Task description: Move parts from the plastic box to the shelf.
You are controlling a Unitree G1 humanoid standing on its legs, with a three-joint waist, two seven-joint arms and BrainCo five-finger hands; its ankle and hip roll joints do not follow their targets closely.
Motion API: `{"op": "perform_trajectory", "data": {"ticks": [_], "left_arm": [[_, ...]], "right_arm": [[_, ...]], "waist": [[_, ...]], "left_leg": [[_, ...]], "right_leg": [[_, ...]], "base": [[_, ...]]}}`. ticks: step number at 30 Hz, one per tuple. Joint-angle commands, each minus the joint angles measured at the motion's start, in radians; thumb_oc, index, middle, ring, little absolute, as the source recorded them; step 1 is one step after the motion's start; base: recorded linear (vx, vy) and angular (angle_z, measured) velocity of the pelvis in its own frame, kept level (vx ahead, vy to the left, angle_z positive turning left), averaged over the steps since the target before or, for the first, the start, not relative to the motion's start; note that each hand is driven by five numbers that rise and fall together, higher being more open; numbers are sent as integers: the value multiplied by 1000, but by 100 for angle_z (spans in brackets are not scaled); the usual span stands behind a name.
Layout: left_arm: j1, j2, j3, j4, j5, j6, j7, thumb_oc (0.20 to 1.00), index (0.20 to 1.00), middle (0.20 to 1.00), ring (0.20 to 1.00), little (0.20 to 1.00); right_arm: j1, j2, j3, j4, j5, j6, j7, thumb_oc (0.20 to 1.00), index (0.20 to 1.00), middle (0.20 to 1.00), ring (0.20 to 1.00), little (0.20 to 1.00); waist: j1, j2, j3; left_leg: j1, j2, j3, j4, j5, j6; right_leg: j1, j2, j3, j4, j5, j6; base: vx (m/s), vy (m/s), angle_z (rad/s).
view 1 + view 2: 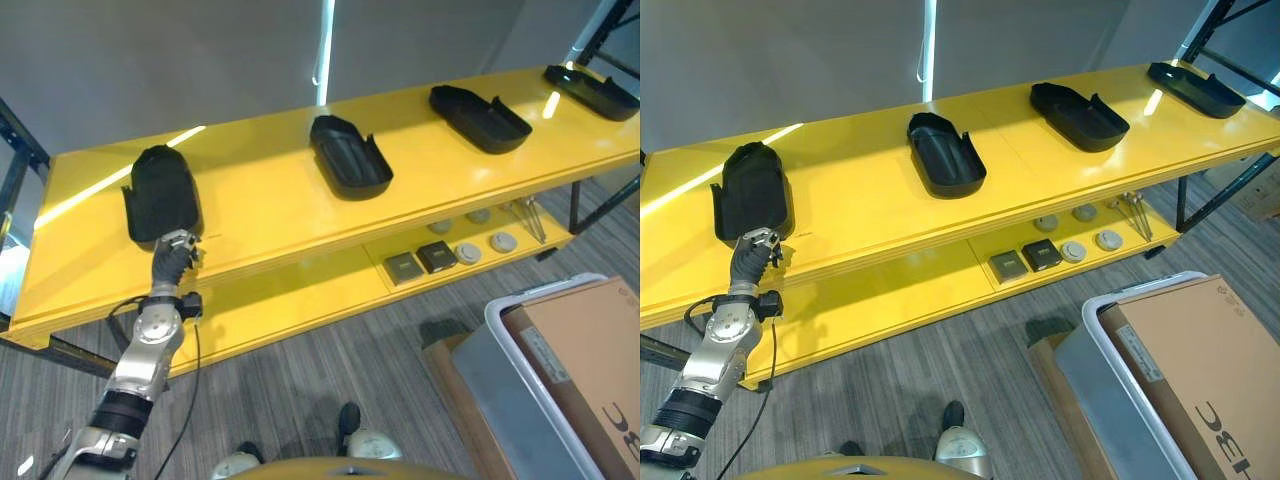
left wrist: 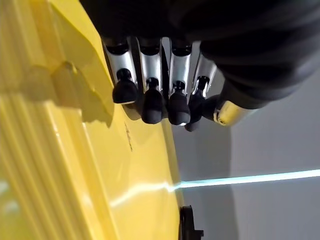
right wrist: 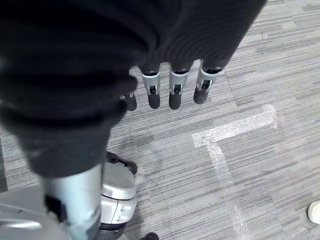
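Parts (image 1: 160,195) lie on the shelf (image 1: 260,215); left hand (image 1: 172,262) closed on the near edge of the leftmost one, right hand (image 3: 165,92) relaxed

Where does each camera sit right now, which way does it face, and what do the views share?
Left eye view: head camera, looking down on the yellow shelf with four black parts; left hand at the leftmost part.
Right eye view: same scene, slightly offset; plastic box holding a cardboard carton.
Left wrist view: along the left hand's fingers, over the shelf top.
Right wrist view: right hand hanging relaxed over grey carpet.
Shared: both eyes and the left wrist see the shelf.
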Motion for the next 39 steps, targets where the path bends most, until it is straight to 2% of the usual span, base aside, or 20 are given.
{"op": "perform_trajectory", "data": {"ticks": [1,6,18,39], "left_arm": [[-78,4,8,12,44,-64,37,200,200,200,200,200],[-95,-4,22,109,51,-64,87,200,200,200,200,200],[-175,-4,25,221,53,-85,134,200,200,200,200,200],[-270,-12,20,373,46,-95,175,200,200,200,200,200]], "right_arm": [[-14,-19,20,38,-29,-23,13,1000,1000,1000,1000,1000],[-19,-26,20,34,-46,-24,23,1000,1000,1000,1000,1000],[-28,-36,42,23,-50,-23,29,1000,1000,1000,1000,1000],[-43,-36,54,56,-52,-52,27,1000,1000,1000,1000,1000]], "waist": [[14,3,22],[7,2,30],[-11,-2,41],[-34,-8,54]], "left_leg": [[-48,65,-17,76,-71,-12],[-59,68,-16,93,-75,-11],[-70,74,-9,101,-70,-15],[-79,87,8,116,-72,-19]], "right_leg": [[35,-83,35,65,-129,108],[25,-82,44,74,-134,105],[12,-83,54,79,-133,104],[-2,-81,68,82,-136,102]], "base": [[0,0,0],[-3,3,-8],[0,0,0],[-5,-4,-3]]}}
